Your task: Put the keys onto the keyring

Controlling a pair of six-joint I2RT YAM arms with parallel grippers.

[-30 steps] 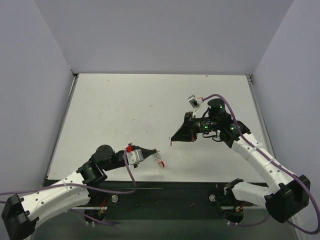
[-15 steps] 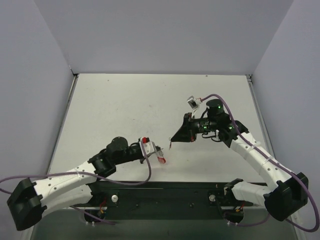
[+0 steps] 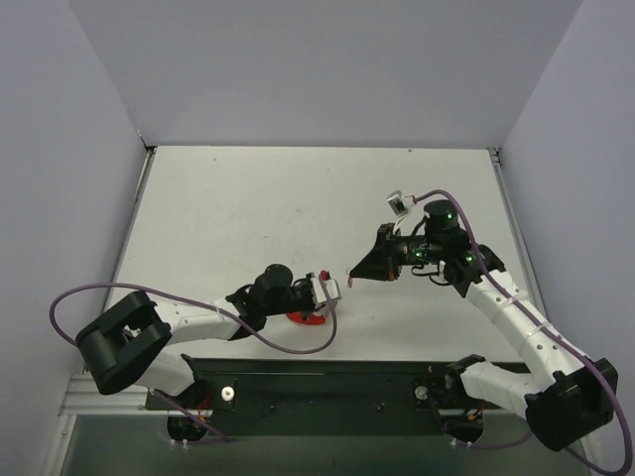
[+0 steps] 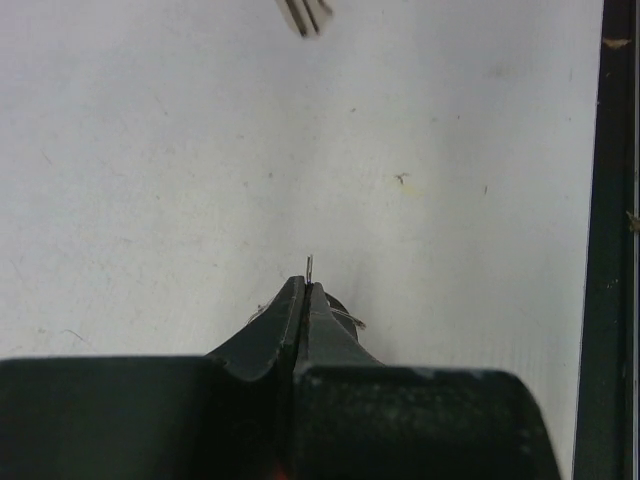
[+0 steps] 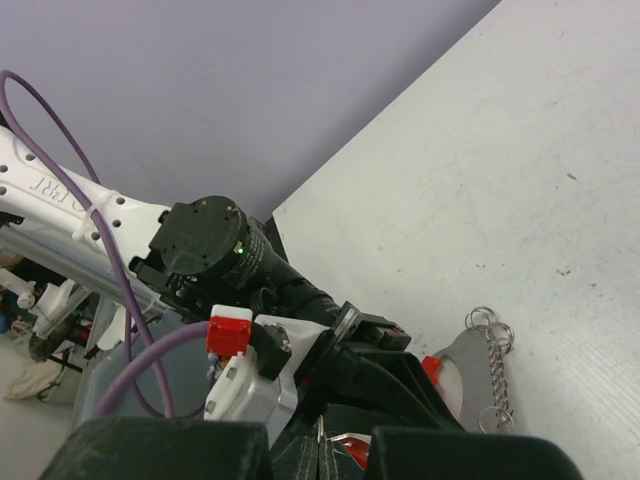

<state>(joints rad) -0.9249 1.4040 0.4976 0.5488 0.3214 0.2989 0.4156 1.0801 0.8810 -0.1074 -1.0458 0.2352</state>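
Keyring (image 3: pixel 304 318) and key (image 3: pixel 348 281), one in each gripper, over the white surface (image 3: pixel 258 208) near its front edge.
The top view shows only the keyring's bright red arc, under the wrist of the left arm (image 3: pixel 198 319). The right wrist view adds its grey-silver part against the left gripper (image 3: pixel 335 289), with a short chain (image 5: pixel 495 365) of small rings hanging beside it. Only the left wrist view shows that gripper's jaws pressed fully together, a thin metal sliver clamped between the tips. The right gripper (image 3: pixel 351 277) is closed to a hairline. The tiny red-headed key sits at its tip, probably pinched, though too small to confirm. The left gripper's tip is well below the right one's.
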